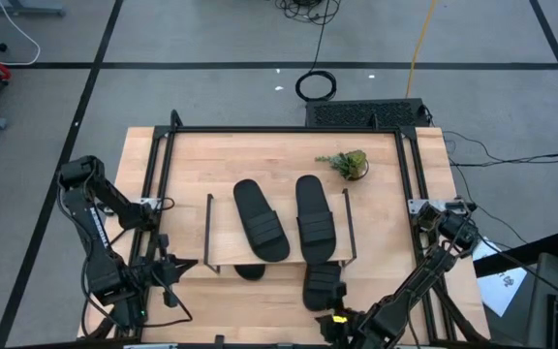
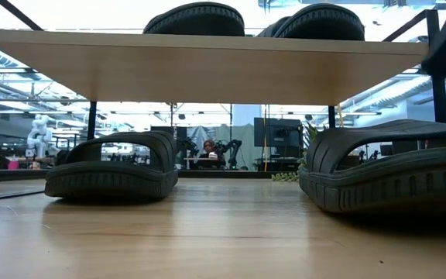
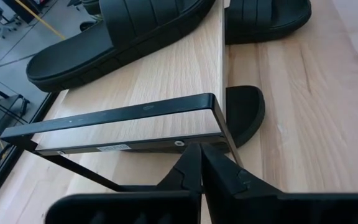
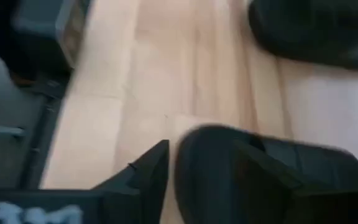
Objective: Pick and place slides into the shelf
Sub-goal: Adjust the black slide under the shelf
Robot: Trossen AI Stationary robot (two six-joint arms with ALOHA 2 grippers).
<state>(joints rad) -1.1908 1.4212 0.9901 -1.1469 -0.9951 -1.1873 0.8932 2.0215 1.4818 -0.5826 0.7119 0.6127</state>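
Right gripper: fingers opening over the lower-tier slide, probably to push it under the shelf.
Right arm: reaches in from the table's near right corner.
Left gripper: fingers together, empty, beside the shelf's near-left end.
Slides: two on top, two partly beneath.

Matt ribbed slides, pale-wood shelf
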